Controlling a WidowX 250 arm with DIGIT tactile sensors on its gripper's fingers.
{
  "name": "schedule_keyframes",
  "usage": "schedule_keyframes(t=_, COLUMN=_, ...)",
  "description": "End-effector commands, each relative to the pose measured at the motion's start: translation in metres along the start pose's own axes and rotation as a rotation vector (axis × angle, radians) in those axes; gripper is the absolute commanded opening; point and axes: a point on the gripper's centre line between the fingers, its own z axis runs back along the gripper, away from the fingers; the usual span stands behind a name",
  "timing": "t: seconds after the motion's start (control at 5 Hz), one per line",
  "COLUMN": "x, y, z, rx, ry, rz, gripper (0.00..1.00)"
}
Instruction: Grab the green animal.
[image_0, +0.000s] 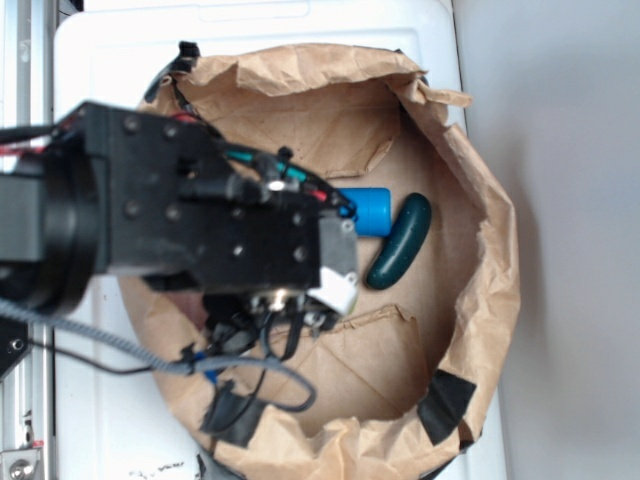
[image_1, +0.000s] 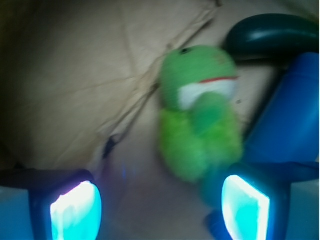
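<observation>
The green animal (image_1: 200, 115) is a fuzzy lime-green plush with a white-and-red mouth patch, lying on the brown paper floor just ahead of my gripper (image_1: 160, 205) and toward its right finger. The jaws stand wide open with nothing between them; the plush's lower end reaches close to the right fingertip (image_1: 245, 207). In the exterior view the arm (image_0: 200, 215) hangs over the paper bag and hides the green animal.
A blue bottle (image_1: 285, 120) (image_0: 365, 210) lies right beside the plush, and a dark green cucumber-shaped object (image_1: 270, 35) (image_0: 400, 240) lies beyond it. The crumpled brown paper bag walls (image_0: 490, 250) ring the work area.
</observation>
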Motion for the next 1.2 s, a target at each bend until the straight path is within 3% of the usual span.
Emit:
schedule_keyframes(t=0.0, x=0.018, y=0.023, z=0.029, rx=0.012, ry=-0.09, rz=0.073, gripper=1.0)
schedule_keyframes(t=0.6, x=0.047, y=0.024, z=0.003, rx=0.044, ry=-0.052, rz=0.082, gripper=1.0)
schedule_keyframes(t=1.0, x=0.037, y=0.016, z=-0.016, rx=0.065, ry=-0.061, rz=0.053, gripper=1.0)
